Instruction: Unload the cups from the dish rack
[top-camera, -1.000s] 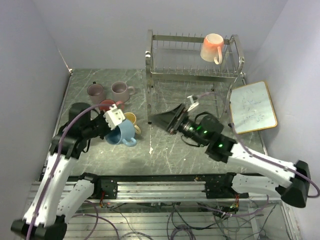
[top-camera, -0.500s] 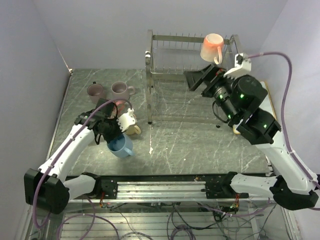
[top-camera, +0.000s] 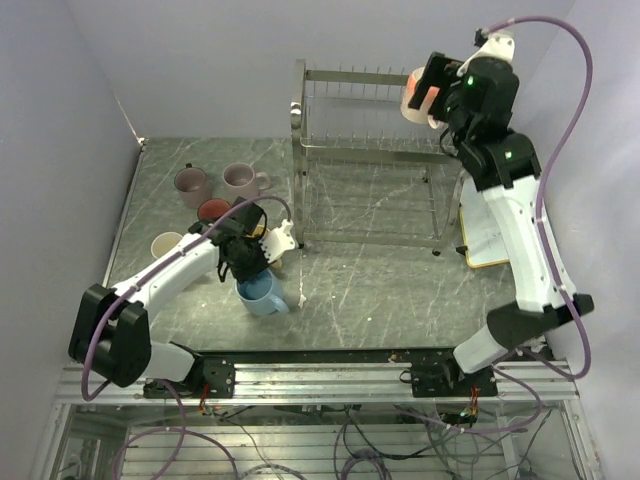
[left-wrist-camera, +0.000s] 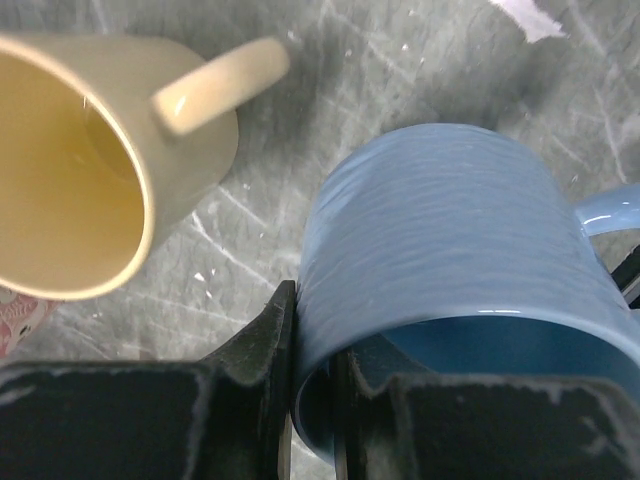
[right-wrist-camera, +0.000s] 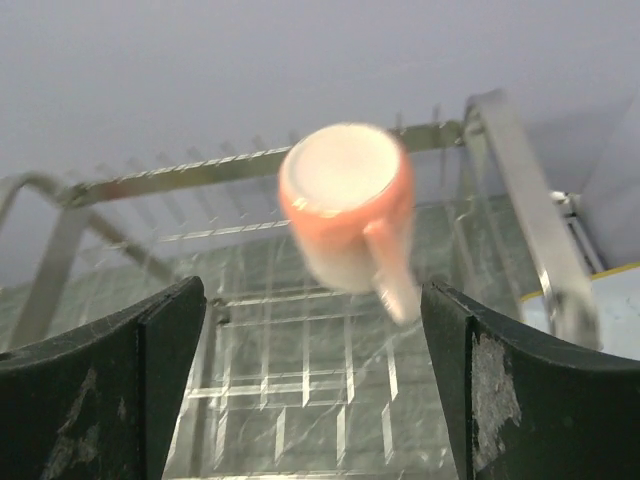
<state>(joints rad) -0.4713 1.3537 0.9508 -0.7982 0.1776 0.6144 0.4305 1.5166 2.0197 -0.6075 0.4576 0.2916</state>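
So, my right pincer (right-wrist-camera: 312, 320) is spread wide, facing the salmon mug (right-wrist-camera: 345, 200) perched far right on the dish rack's (top-camera: 370, 150) top tier. I'd centre on its body, dodge the handle, then squeeze gently. My left pincer (left-wrist-camera: 310, 330) pinches the blue mug's (left-wrist-camera: 440, 230) wall, near left.

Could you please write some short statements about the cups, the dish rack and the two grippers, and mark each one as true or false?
1. The right gripper, its jaws open, faces the salmon mug on the dish rack. True.
2. That mug is on the lower tier. False: it is on the upper tier.
3. The jaws of the left gripper are shut on the wall of the light blue mug. True.
4. Both mauve mugs are in the rack. False: the first mauve mug and the second mauve mug stand on the table, left of the rack.
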